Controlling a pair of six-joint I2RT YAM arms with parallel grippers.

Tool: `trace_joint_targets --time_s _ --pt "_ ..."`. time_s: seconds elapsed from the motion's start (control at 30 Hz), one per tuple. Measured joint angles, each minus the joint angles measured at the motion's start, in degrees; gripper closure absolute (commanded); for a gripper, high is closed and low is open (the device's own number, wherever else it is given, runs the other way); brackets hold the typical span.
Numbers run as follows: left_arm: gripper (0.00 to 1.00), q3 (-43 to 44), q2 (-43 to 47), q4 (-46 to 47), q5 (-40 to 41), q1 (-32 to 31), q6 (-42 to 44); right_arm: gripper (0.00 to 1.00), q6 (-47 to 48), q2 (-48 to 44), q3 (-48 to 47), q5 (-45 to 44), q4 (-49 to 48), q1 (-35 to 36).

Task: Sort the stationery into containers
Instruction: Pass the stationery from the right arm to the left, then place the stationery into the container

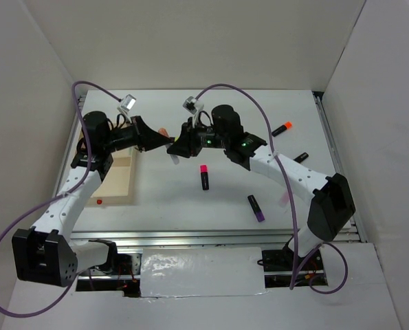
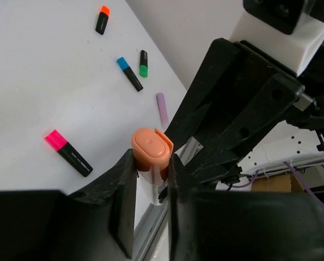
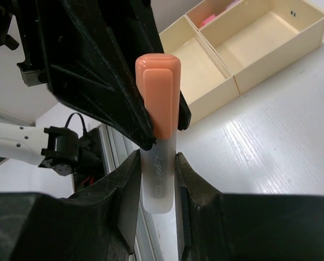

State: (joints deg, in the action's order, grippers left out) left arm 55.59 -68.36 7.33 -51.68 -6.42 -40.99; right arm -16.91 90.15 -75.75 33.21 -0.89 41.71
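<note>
Pinching one peach-capped marker [image 2: 151, 148], left tool [image 2: 151, 182] meets right tool [image 3: 158, 176].

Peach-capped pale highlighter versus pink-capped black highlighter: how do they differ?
The peach-capped pale highlighter has a whitish body; the pink-capped black highlighter a dark one. The peach one is gripped by left hand and right hand; the pink one lies flat, untouched. Both are capped.

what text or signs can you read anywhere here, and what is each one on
peach-capped highlighter: grey print along its pale barrel, too blurred to read.
pink-capped black highlighter: no print that can be read at this size.
wooden tray: no words, only a small red dot on its rim.
</note>
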Motion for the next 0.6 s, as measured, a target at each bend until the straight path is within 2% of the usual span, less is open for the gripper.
trace_joint_targets --time_s 0.03,0.07,0.1,0.13,0.23,0.3,0.47,0.6 --pt "0.95 0.02 0.00 0.26 0.07 0.09 0.00 0.70 -0.04 0.00 0.00 -0.39 -0.09 0.00" --pt "1.00 0.00 0.00 0.15 0.22 0.22 -0.04 0.64 -0.24 0.00 0.00 -0.46 -0.17 -0.02" --pt "1.00 0.00 0.00 0.15 0.17 0.55 -0.20 0.55 -0.42 0.00 0.00 -0.50 -0.17 -0.22" --pt "1.00 0.07 0.00 -0.35 0.13 0.90 -0.15 0.53 -0.79 0.00 0.00 -0.42 -0.26 -0.52" --pt "1.00 2.60 -0.85 -6.32 1.60 3.52 3.58 0.50 -1.03 -0.28 -0.09 0.28 1.44 -3.10" --pt "1.00 8.20 -3.58 -13.60 4.61 6.08 9.66 0.50 -0.59 -0.61 -0.44 0.61 3.80 -6.23" --pt "1.00 23.23 -13.68 -28.06 21.11 10.58 24.04 0.50 5.57 -2.43 -2.08 -0.63 16.81 -22.60" --pt "1.00 26.67 -21.33 -32.89 31.23 14.32 31.08 0.50 10.51 -6.69 1.60 -2.05 25.27 -33.81"
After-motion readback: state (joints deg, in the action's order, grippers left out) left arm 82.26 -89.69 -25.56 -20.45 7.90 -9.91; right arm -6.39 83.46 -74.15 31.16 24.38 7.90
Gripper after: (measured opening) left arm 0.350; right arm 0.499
